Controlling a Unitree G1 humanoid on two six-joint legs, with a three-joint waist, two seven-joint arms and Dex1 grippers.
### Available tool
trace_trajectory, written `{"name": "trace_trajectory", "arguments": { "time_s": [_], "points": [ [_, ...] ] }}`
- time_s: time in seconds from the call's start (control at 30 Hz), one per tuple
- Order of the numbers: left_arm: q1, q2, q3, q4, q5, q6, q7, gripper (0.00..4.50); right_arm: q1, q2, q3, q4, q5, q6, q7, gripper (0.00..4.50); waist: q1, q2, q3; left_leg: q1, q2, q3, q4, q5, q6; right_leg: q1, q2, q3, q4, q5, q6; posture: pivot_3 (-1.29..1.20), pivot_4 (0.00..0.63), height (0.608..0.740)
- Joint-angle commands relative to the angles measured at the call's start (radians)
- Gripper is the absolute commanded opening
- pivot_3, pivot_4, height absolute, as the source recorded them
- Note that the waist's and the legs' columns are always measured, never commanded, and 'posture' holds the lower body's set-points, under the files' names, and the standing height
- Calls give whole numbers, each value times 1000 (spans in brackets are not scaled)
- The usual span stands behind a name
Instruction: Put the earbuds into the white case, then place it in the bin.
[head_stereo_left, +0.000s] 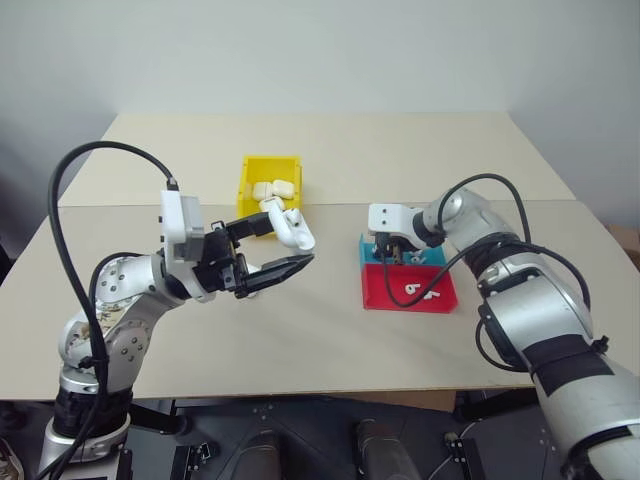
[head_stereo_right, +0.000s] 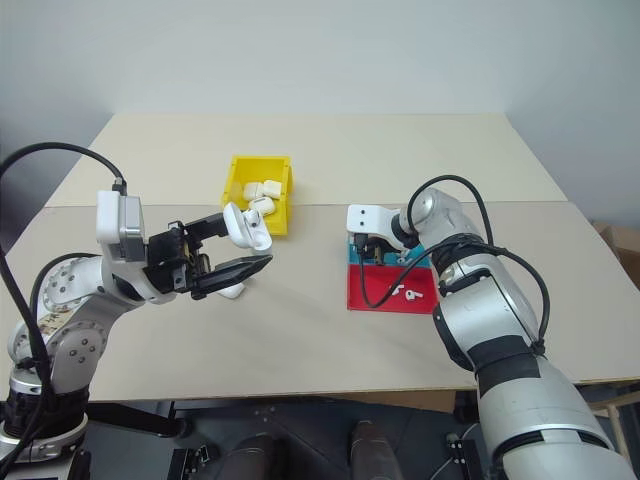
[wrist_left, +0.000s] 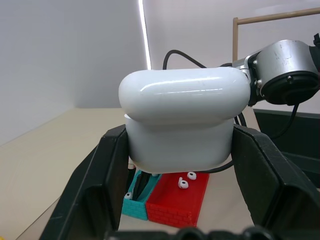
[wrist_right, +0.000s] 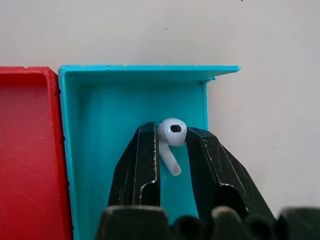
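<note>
My right hand (wrist_right: 172, 145) is pinched onto one tiny glossy white earbud (wrist_right: 171, 135), head between the tips, stem hanging down, inside the shallow cyan plastic tray (wrist_right: 100, 115). Whether the bud is lifted off the tray floor yet, I can't tell. My left hand (wrist_left: 180, 150) is clamped on the small glossy white rounded case (wrist_left: 182, 122), held up above the beige counter (head_stereo_left: 330, 330), well apart from the trays. From the head views the lid looks flipped open; the wrist view sees only the outer shell.

Progress, my guess: early-middle. Case is presented, second bud just gripped, one already inserted. Left: carry this bud to the case, seat it, close the lid, drop the case in the small bright yellow rectangular plastic bin (head_stereo_left: 252, 178).

Two more white buds (wrist_left: 184, 181) lie in the shallow red tray (wrist_left: 175, 205). The yellow bin already holds several white cases (head_stereo_left: 272, 188).

Case interior shows in the head views, with one bud's head in it. Right hand in the head views is mostly covered by its wrist and cable.
</note>
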Motion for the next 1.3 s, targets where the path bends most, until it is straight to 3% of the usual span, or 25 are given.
{"name": "trace_trajectory", "arguments": {
  "time_s": [0.03, 0.2, 0.37, 0.53, 0.73, 0.83, 1.0, 1.3],
  "points": [
    [-27, 4, 8, -15, -20, -11, -13, 2785, -27, -25, -72, -24, 47, 62, 1, 618, 0, 0, 0, 0, 0, 0, 0, 0, 0, 0, 0, 0, 0, 0, 0, 0, 150, 740],
    [-56, -15, -19, 8, -40, 4, -36, 2785, -49, -76, -240, -157, 201, 254, 86, 618, 3, 0, 0, 0, 0, 0, 0, 0, 0, 0, 0, 0, 0, 0, 0, 0, 150, 740],
    [-112, -71, -72, 52, -35, -5, -60, 2785, 108, -146, -474, -684, 530, 754, 198, 618, 10, 0, 0, -1, 0, -2, 0, 0, 0, 0, 0, -1, -1, 0, 0, 0, 150, 740],
    [-159, -92, -107, 110, -30, -10, -116, 2785, 285, -139, -709, -1202, 859, 1231, 67, 618, 20, 0, 0, -3, 0, -3, -1, 0, 0, 0, 0, -2, -1, 0, 0, 0, 150, 740],
    [-223, -123, -142, 179, -24, -5, -166, 2785, 417, -40, -980, -1609, 1214, 1539, -158, 618, 26, 0, 0, -2, 0, -4, 0, 0, 0, 0, 1, -1, 0, 0, 0, 0, 150, 740],
    [-257, -146, -165, 217, -17, -5, -193, 2785, 465, 53, -1037, -1776, 1371, 1602, -309, 618, 25, 0, 0, -1, 0, -3, 0, 0, 0, 1, 1, -1, 0, 0, 0, 0, 150, 740],
    [-288, -184, -194, 250, -4, -7, -226, 2785, 524, 146, -1006, -1891, 1585, 1557, -536, 618, 21, 0, 0, -1, 0, -3, 0, 0, 0, 1, 2, 0, 0, 0, 1, 0, 150, 740],
    [-287, -197, -188, 260, 1, -9, -244, 2785, 656, 35, -867, -1927, 1728, 1396, -691, 618, 13, 0, 0, -2, 0, -4, 1, 0, 1, 1, 1, 0, -1, 0, 1, 0, 150, 740]
  ]
}}
